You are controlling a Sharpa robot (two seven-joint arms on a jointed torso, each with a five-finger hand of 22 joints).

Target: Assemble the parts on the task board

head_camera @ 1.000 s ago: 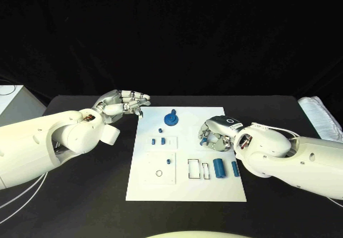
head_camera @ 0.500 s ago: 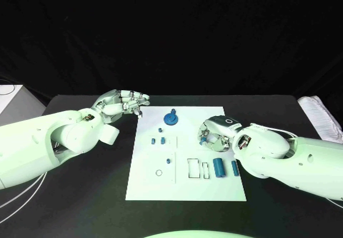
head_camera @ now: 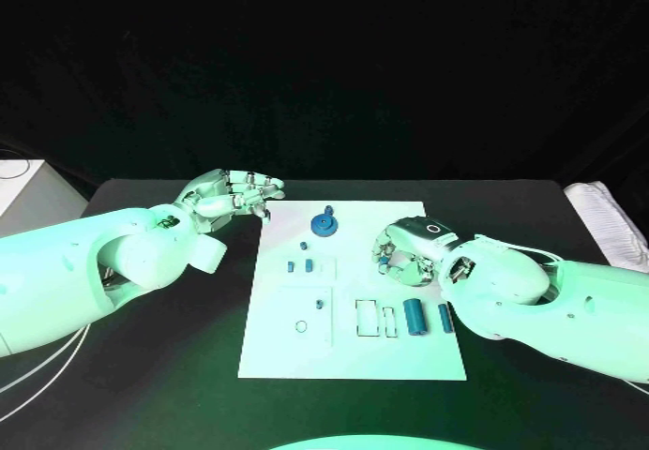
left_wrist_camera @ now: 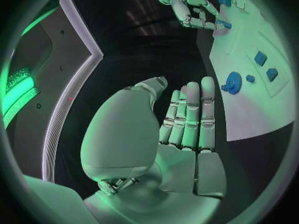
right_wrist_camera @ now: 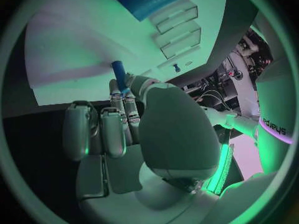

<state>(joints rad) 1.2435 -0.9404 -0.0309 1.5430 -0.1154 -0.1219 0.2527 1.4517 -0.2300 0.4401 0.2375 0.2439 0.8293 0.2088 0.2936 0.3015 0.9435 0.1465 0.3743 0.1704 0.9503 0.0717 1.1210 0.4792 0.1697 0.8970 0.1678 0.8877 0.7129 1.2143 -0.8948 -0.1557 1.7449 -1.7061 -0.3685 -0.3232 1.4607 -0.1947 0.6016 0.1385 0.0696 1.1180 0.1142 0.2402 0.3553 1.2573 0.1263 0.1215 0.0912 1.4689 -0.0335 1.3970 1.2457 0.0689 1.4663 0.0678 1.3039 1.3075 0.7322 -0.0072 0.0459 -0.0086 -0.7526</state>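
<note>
One small blue peg point(right_wrist_camera: 118, 72) is pinched by the right hand point(head_camera: 403, 255) over the task board point(head_camera: 352, 361), so insertion into a matching hole is probably required next, while the left hand point(head_camera: 233, 196) is kept loosely curled and holds nothing.

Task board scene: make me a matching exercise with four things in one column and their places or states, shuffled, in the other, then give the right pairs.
Things:
1. left hand
2. right hand
3. round blue part
4. two blue cylinders

Places or states:
A. lying side by side on the task board near its right edge, toward the robot
B. pinching a thin blue pin over the board
C. on the far end of the board
D. off the board's far left corner, holding nothing, fingers curled

Pairs: 1-D, 2-B, 3-C, 4-A
</note>
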